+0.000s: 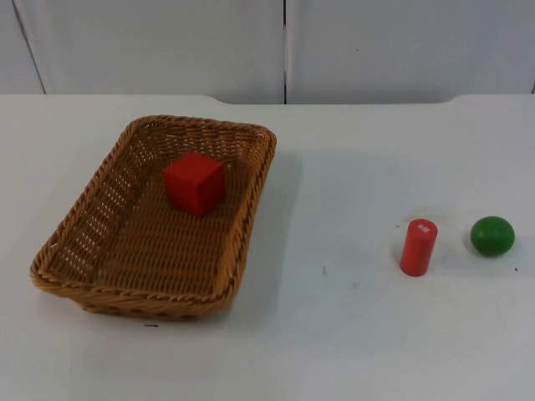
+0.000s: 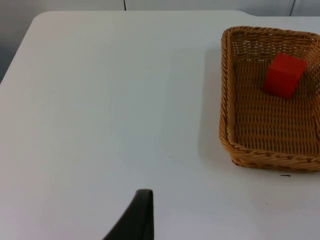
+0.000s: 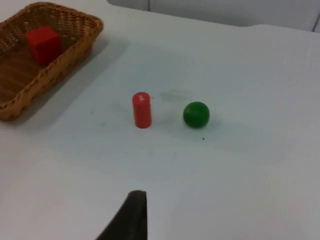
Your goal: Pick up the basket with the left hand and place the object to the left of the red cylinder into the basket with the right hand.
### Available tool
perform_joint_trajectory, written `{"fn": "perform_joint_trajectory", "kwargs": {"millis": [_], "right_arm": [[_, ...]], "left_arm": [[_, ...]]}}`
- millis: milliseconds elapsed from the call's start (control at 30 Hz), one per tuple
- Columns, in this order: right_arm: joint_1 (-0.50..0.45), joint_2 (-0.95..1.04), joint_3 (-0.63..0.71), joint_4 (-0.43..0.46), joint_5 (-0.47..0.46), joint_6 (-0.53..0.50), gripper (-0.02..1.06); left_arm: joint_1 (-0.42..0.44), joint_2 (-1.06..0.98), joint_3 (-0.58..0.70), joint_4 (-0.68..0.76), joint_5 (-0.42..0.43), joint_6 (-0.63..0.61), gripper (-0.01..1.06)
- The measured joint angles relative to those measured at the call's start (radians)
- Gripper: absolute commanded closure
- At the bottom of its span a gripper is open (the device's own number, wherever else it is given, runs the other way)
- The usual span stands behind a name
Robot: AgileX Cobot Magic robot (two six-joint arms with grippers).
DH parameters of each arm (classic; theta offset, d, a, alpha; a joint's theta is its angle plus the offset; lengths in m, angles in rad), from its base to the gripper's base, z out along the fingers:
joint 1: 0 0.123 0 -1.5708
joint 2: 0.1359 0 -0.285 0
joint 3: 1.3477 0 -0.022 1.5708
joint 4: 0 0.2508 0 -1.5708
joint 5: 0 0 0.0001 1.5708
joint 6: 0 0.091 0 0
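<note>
Nearest me sat the basket [image 1: 155, 219] on the table's [image 1: 351, 334] left half, red cube [image 1: 194, 182] already inside. Red cylinder [image 1: 418, 247] and green ball [image 1: 491, 236] stood toward the right edge. Whether my fingers stood apart, I couldn't tell. Misjudging the task unfinished, I might grab the ball.

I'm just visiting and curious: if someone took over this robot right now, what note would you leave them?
Left gripper: over bare table left of the basket, holding nothing.
Right gripper: over the table near the cylinder, holding nothing.
Basket stands on the table with the red cube inside.
Cylinder upright; green ball to its right, apart.
Done: cube is in the basket.
Left: basket isn't lifted; probably nothing else.
</note>
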Motion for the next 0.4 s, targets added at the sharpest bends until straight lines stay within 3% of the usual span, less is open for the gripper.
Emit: {"fn": "perform_joint_trajectory", "kwargs": {"millis": [100, 400], "right_arm": [[-0.097, 0.000, 0.000, 0.000, 0.000, 0.000, -0.01], [-0.240, 0.000, 0.000, 0.000, 0.000, 0.000, -0.01]], "left_arm": [[0.000, 0.000, 0.000, 0.000, 0.000, 0.000, 0.00], [0.000, 0.000, 0.000, 0.000, 0.000, 0.000, 0.00]]}}
